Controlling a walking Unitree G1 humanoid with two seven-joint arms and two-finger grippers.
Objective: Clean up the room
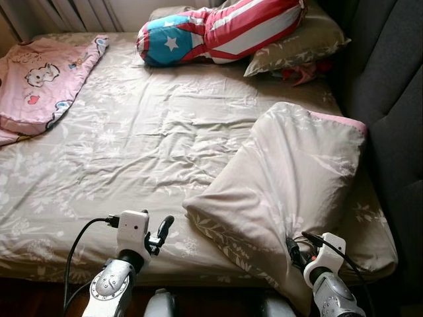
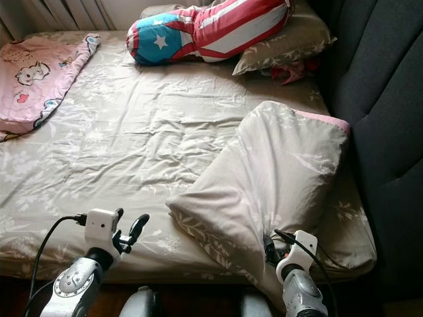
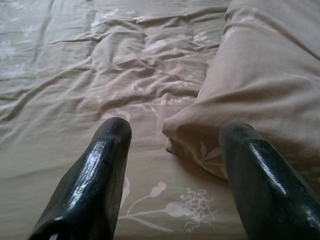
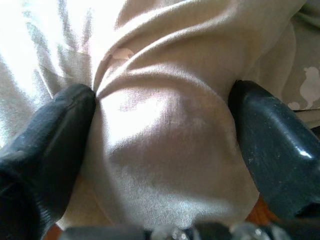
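Note:
A big beige floral pillow (image 1: 297, 178) lies slanted on the right side of the bed (image 1: 132, 139). Its near corner hangs over the bed's front edge. My right gripper (image 1: 294, 251) is at that corner, open around a bulge of the pillow's fabric (image 4: 160, 130) that fills the gap between its fingers (image 4: 50, 135). My left gripper (image 1: 160, 233) hovers open well above the sheet near the front edge, a short way left of the pillow. In the left wrist view the pillow's left corner (image 3: 175, 140) lies just ahead of the left gripper (image 3: 175, 132), with nothing between its fingers.
A folded pink cartoon blanket (image 1: 39, 79) lies at the far left of the bed. A red, white and blue star cushion (image 1: 218, 30) rests on another beige pillow (image 1: 304, 46) at the far end. A dark padded headboard (image 1: 390, 99) runs along the right.

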